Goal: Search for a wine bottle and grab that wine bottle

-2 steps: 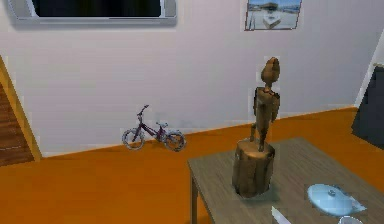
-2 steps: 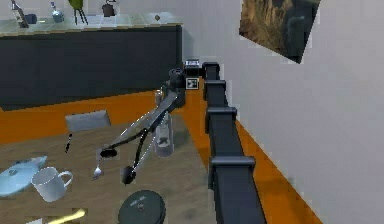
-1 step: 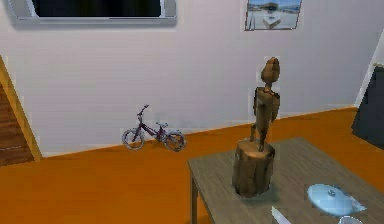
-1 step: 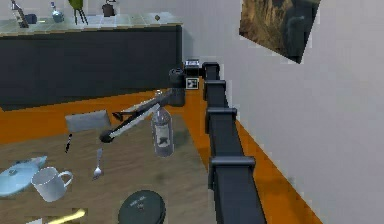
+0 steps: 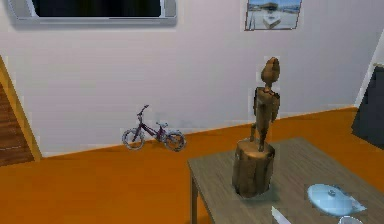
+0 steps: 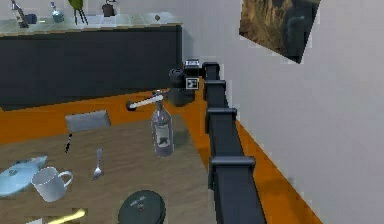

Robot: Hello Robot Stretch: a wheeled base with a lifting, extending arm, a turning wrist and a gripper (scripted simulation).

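Tabletop of brown wood spreads across the arm side view's lower left, and along its right edge the dark square-barred arm rises up the picture. Near the arm's far end a clear glass bottle stands upright on that tabletop, the dark thin-fingered tool just above it in the picture, and whether the tool grasps anything cannot be told. A white mug stands well left of the bottle, a small metal spoon between them.
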